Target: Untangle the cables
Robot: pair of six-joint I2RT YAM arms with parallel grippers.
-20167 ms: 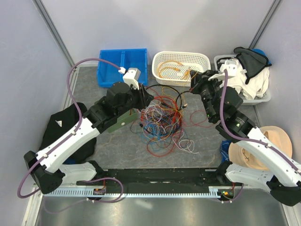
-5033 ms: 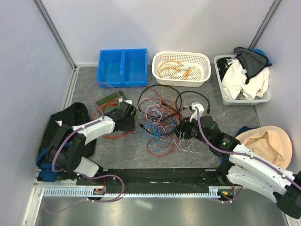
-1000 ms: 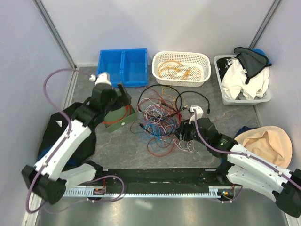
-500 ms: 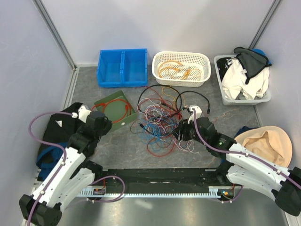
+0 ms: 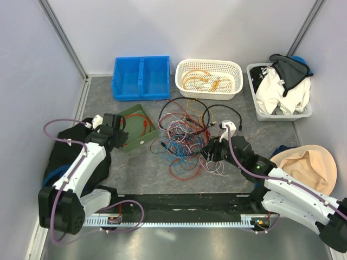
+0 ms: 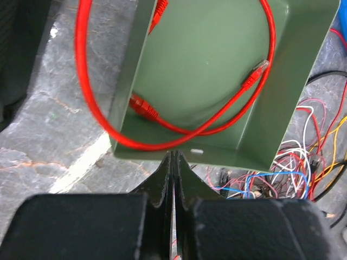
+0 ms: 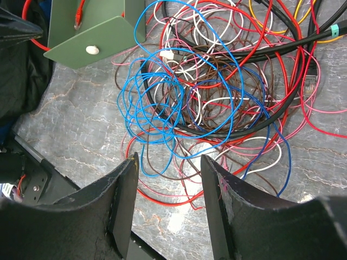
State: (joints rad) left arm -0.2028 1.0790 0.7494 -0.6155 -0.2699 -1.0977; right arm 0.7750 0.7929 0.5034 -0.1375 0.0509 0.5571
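The cables (image 5: pixel 184 140) lie in a tangled heap of blue, red, brown, white and black wires mid-table. One red cable (image 6: pixel 143 108) rests looped in a green tray (image 5: pixel 142 120), partly hanging over its left rim. My left gripper (image 5: pixel 120 138) sits just short of that tray's near wall (image 6: pixel 217 154), and its jaws (image 6: pixel 173 156) are shut with nothing seen between them. At the heap's right edge my right gripper (image 5: pixel 207 154) hovers open; in the right wrist view its jaws (image 7: pixel 168 160) straddle blue and red loops (image 7: pixel 157 108) without touching them.
A blue bin (image 5: pixel 141 77), a white basket (image 5: pixel 232 67) holding orange cables and a grey tub of clothes (image 5: pixel 255 111) line the back. A tan hat (image 5: pixel 306 168) lies right, black cloth (image 5: pixel 68 143) left, a black rail (image 5: pixel 184 203) in front.
The left arm dropped from above the tray and pulled back to its left side, and its jaws went from open to shut. The right arm dropped too, and its jaws went from shut to part open.
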